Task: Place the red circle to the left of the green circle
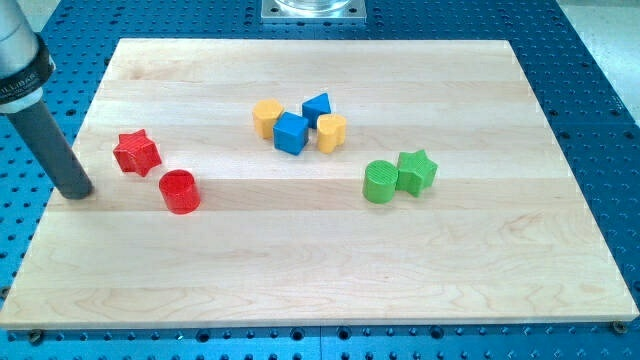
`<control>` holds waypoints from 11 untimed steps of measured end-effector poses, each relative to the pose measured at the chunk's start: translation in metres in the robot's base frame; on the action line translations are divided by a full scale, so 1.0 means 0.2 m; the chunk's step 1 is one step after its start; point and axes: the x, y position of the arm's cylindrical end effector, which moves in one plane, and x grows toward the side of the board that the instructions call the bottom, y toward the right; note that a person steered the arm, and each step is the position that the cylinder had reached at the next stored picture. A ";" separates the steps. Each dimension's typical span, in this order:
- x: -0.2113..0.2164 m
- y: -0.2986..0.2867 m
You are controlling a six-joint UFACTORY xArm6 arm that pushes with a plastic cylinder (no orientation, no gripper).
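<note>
The red circle (180, 191) lies on the wooden board at the view's left. The green circle (380, 182) lies right of centre, touching a green star (417, 170) on its right. My tip (76, 192) rests on the board near its left edge, well left of the red circle and below-left of a red star (136, 153). The tip touches no block.
A cluster sits at the upper middle: a yellow hexagon-like block (266, 117), a blue cube (291, 132), a blue triangle (317, 106) and a yellow block (331, 132). The board (330, 270) lies on a blue perforated table.
</note>
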 end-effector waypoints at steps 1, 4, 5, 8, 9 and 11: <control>0.11 0.36; -0.04 0.78; -0.04 1.07; 0.19 1.21; 0.14 1.39; 0.03 1.50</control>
